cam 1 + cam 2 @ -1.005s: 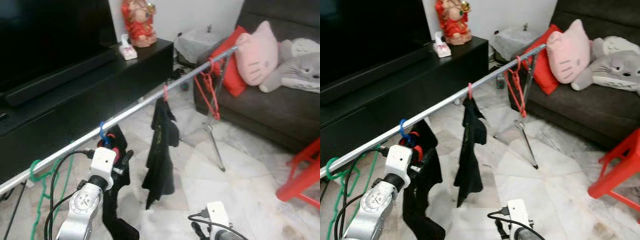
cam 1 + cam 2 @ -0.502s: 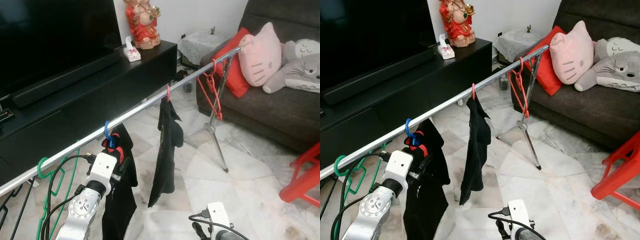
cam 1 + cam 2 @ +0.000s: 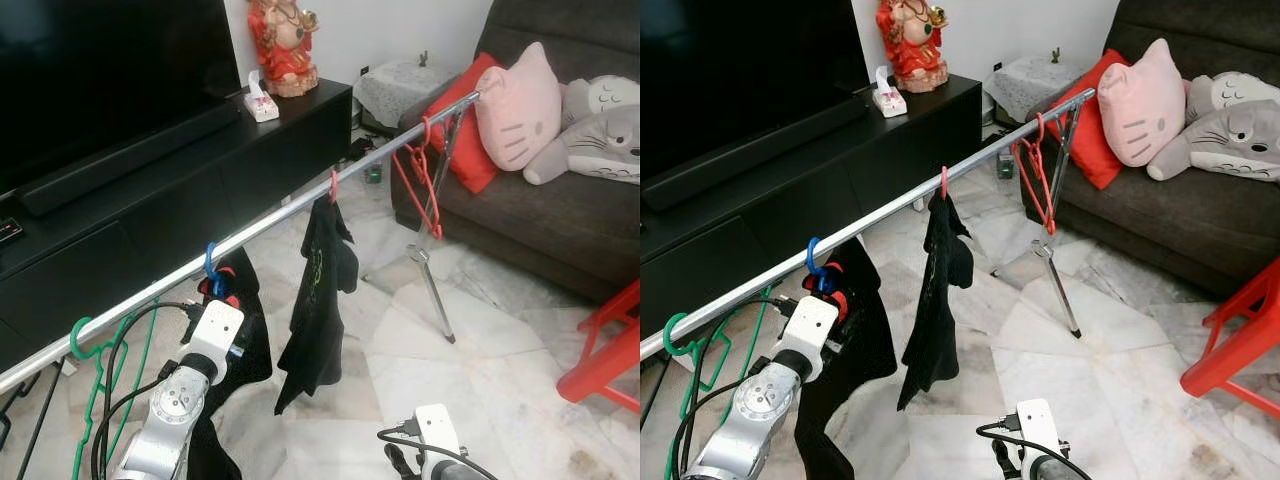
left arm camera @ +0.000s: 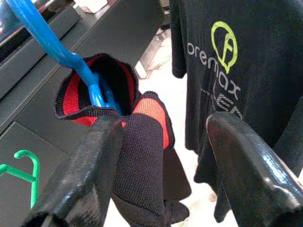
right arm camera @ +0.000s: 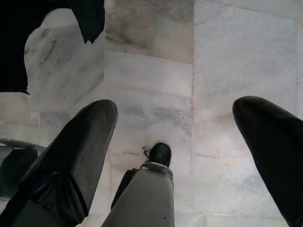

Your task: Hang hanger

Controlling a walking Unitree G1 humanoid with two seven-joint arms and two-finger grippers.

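Blue hanger (image 3: 212,270) hooked on the rail (image 3: 290,208); left gripper (image 4: 161,156) wide open beside its black top (image 4: 142,156), holding nothing. Right gripper (image 5: 189,156) open over the floor (image 5: 151,80).

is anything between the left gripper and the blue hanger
Nothing separate does. The blue hanger is hooked over the silver rail, and the left gripper is open just below its neck. Only the black garment with red collar lining, worn on that hanger, lies between the fingers.

At least five hangers (image 3: 425,180), two black garments (image 3: 318,290), two plush toys (image 3: 515,105).
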